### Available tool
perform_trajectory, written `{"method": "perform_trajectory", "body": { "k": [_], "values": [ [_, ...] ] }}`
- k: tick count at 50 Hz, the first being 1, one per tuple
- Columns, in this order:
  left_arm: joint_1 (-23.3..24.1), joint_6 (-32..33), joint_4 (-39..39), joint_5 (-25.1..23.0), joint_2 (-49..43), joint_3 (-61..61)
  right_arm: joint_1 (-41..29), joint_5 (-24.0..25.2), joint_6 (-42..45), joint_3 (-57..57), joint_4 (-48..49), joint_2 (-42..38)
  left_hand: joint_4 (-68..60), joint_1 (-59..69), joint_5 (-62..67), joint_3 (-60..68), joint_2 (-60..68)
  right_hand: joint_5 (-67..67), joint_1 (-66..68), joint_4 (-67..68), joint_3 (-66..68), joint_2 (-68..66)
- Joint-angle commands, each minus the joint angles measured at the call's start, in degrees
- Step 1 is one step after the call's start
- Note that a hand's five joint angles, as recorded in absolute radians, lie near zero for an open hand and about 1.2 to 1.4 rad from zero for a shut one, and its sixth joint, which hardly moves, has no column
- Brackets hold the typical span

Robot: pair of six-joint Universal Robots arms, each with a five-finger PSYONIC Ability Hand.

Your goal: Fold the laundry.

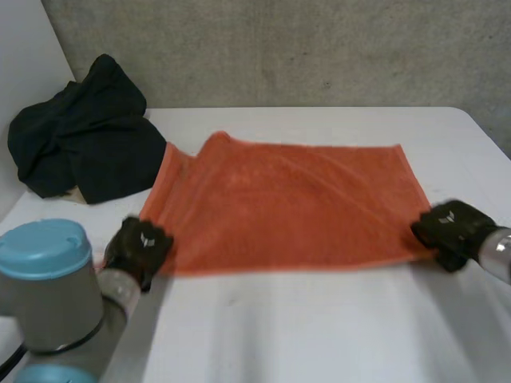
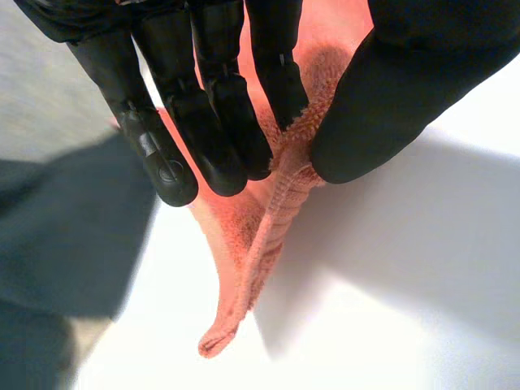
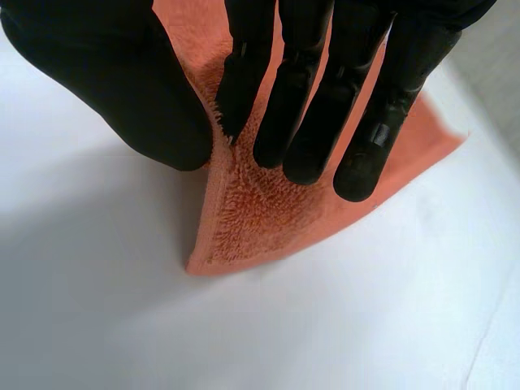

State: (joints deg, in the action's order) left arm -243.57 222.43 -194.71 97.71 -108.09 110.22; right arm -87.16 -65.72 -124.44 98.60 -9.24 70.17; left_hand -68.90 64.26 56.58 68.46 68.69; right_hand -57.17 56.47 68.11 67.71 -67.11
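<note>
1. The orange towel (image 1: 287, 207) lies spread in a single layer on the white table (image 1: 319, 335), stretched between the two hands.
2. The left hand (image 1: 137, 247) has its fingers and thumb clamped on the towel's near corner on its side. In the left wrist view the cloth is bunched into a ridge between thumb and fingers, and the corner's tip pokes out past the fingertips onto the table.
3. The right hand (image 1: 451, 231) pinches the opposite near corner. In the right wrist view the thumb presses the hem against the fingers, and the corner lies flat just beyond the fingertips.
4. Well beyond the left hand's fingertips, the towel's far corner looks rumpled and turned over on itself.
5. A heap of dark clothes (image 1: 80, 136) sits off to the side past the left hand, apparently unfolded.
6. Judging by this, the work is at an early stage: the towel is gripped and laid out, but no fold is made yet, and the dark heap waits.
</note>
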Motion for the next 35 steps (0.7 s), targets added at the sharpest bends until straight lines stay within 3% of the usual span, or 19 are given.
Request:
{"method": "perform_trajectory", "body": {
  "k": [1,4,9,17,22,26,35],
  "values": [
    [2.2,-0.2,27.5,1.0,13.9,5.9,10.3,-0.9,13.7,0.8,-25.4,10.1,-11.1,15.7,13.4,11.5,11.3,-12.8,23.5,11.9,12.3,-12.9],
    [4.2,0.5,30.6,1.0,16.4,5.1,11.6,-0.5,17.6,1.0,-28.9,11.2,-11.1,15.7,13.4,11.5,11.3,-12.8,23.5,11.9,12.3,-12.9],
    [5.0,0.5,25.7,1.1,14.7,-0.3,11.2,0.1,17.7,0.4,-26.0,10.4,-11.1,15.7,13.4,11.5,11.3,-12.8,23.5,11.9,12.3,-12.9],
    [3.4,0.5,9.8,2.4,0.3,-11.9,4.4,-2.0,6.8,-6.3,-5.6,0.9,-11.1,15.7,13.4,11.5,11.3,-12.8,23.5,11.9,12.3,-12.9],
    [3.3,0.1,2.8,5.0,-8.7,-20.0,-2.6,-6.1,4.1,-13.7,6.2,-6.3,-11.1,15.7,13.4,11.5,11.3,-12.8,23.5,11.9,12.3,-12.9],
    [3.4,0.3,-0.6,7.3,-13.4,-26.1,-5.1,-9.1,3.9,-18.7,14.0,-11.5,-11.1,15.7,13.4,11.5,11.3,-12.8,23.5,11.9,12.3,-12.9],
    [3.0,0.9,-3.0,8.0,-24.4,-38.7,-7.7,-10.7,4.1,-29.6,22.7,-22.4,-11.1,15.7,13.4,11.5,11.3,-12.8,23.5,11.9,12.3,-12.9]
  ]
}}
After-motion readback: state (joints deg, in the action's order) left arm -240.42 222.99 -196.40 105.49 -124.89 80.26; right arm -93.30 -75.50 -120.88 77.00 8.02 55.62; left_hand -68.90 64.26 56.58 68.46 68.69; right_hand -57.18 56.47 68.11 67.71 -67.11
